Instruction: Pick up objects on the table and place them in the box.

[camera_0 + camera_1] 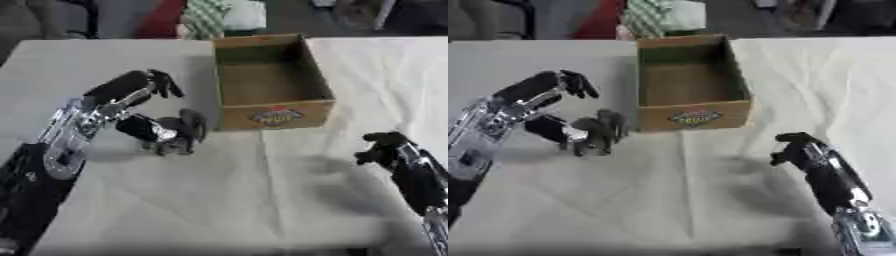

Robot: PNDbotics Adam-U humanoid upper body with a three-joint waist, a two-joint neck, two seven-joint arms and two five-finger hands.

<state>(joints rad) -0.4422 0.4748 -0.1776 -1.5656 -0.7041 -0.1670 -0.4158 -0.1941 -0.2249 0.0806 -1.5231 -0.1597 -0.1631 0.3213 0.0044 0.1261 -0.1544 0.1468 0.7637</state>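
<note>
A small dark grey object [602, 131] stands on the white cloth just left of the box's front corner; I cannot make out its shape. My left hand [131, 89] is open beside it. Its fingers [163, 82] are spread above and behind the object, and its thumb [147, 128] reaches in low at the object's left side, close to or touching it. The open cardboard box [278, 116] sits at the far middle of the table, with a logo on its front wall and nothing visible inside. My right hand [382, 148] hangs at the right edge, relaxed and holding nothing.
The table [262, 200] is covered with a white cloth with a crease down the middle. Beyond its far edge lie red and green-striped fabrics [206, 15] and dark shapes. The box's left wall stands close to my left hand.
</note>
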